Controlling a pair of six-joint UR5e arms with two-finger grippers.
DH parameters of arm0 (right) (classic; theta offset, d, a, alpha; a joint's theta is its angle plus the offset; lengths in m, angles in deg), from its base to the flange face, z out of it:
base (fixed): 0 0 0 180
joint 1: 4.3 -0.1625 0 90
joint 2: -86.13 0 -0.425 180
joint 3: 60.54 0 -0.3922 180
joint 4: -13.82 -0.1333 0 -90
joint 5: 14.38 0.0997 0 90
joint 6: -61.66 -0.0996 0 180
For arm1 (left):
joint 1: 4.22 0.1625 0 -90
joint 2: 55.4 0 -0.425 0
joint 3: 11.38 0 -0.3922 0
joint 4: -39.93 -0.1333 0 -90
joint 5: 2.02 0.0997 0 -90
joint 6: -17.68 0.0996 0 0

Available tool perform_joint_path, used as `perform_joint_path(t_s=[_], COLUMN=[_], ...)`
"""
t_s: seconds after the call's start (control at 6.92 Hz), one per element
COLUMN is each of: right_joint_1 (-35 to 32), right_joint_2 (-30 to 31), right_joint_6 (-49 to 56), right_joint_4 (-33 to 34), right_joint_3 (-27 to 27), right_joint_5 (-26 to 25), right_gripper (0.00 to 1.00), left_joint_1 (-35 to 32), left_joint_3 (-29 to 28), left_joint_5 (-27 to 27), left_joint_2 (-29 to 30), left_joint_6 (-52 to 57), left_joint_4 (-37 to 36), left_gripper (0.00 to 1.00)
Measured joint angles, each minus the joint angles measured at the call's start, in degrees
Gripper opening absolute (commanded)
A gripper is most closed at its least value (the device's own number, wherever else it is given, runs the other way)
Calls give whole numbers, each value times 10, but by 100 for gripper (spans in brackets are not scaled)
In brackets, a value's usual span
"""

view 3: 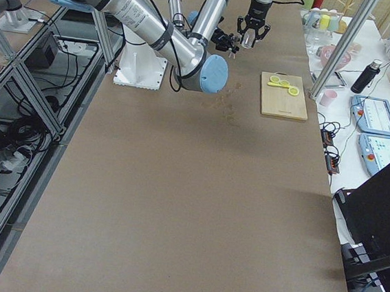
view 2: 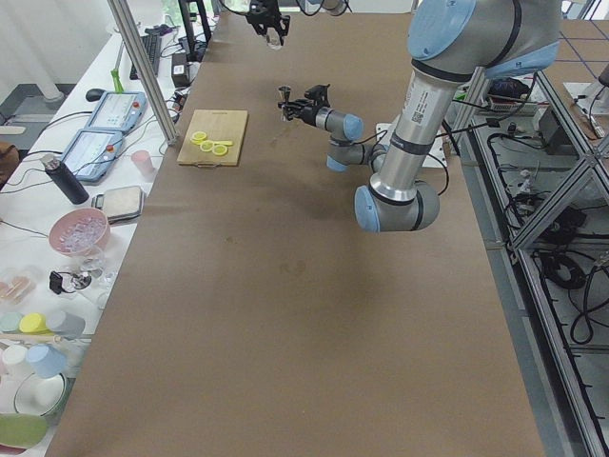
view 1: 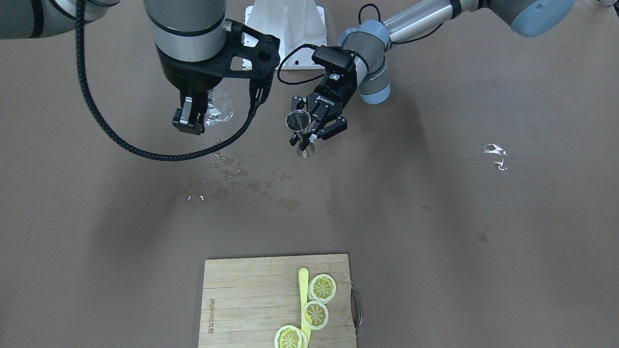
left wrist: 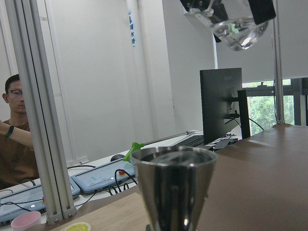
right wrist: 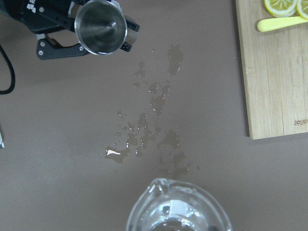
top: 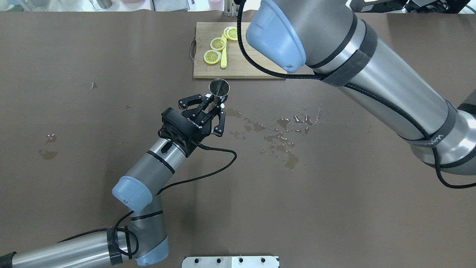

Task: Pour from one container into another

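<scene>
A small steel jigger stands upright, pinched low on its stem by my left gripper; the front view shows the jigger in the same gripper. It fills the bottom of the left wrist view as a shiny cone. My right gripper hangs higher, off to the jigger's side, shut on a clear glass pouring cup. The cup is tilted with a little water in it, and its rim shows at the bottom of the right wrist view. Cup and jigger are well apart.
Spilled water drops spread over the brown table between the arms. A wooden cutting board with lemon slices and a yellow stick lies beyond the jigger. Small shiny puddles lie further along. A person sits past the table's far edge.
</scene>
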Motion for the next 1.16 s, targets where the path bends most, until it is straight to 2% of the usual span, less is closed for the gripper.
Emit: perform_joint_path(t_s=[0.43, 0.72, 1.16], right_joint_1=[-33, -53, -95], right_joint_2=[51, 89, 169], right_joint_6=[-1, -3, -3], right_joint_4=[-77, -139, -249], right_joint_3=[21, 21, 20], right_joint_5=[61, 108, 202], right_gripper=[0, 0, 0], left_joint_1=[-23, -23, -27], left_joint_3=[10, 42, 54], left_joint_5=[-3, 0, -1], left_joint_2=[-25, -69, -92], left_joint_6=[19, 26, 23], left_joint_4=[13, 35, 47], left_gripper=[0, 0, 0])
